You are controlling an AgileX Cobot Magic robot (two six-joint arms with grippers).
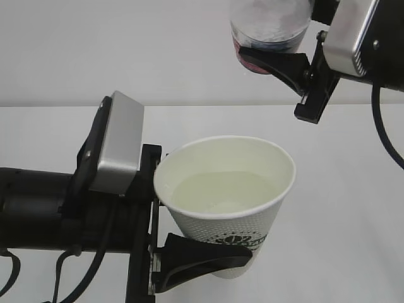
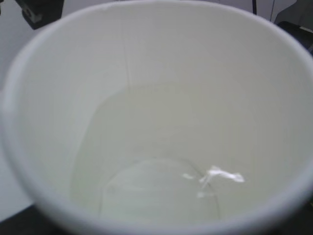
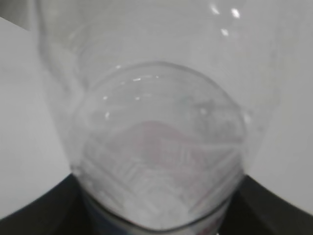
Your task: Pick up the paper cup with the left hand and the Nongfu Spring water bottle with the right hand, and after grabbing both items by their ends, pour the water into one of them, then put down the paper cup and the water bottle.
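The left hand [image 1: 189, 221] is clamped low on the paper cup [image 1: 224, 202], holding it level above the table [image 1: 353, 189] so the water [image 1: 221, 192] stays in, while up top the right hand [image 1: 278, 60] grips the bottle [image 1: 268, 25], clear of the rim.

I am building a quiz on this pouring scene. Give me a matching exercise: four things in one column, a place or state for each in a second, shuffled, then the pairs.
Things
1. paper cup
2. Nongfu Spring water bottle
3. water
4. table

Places or states
A. white surface beneath both arms
B. pooled inside the cup, clear, with a glint
C. gripped low by the left end effector, mouth up
D. held high at the top right by the right end effector

Pairs: 1-C, 2-D, 3-B, 4-A
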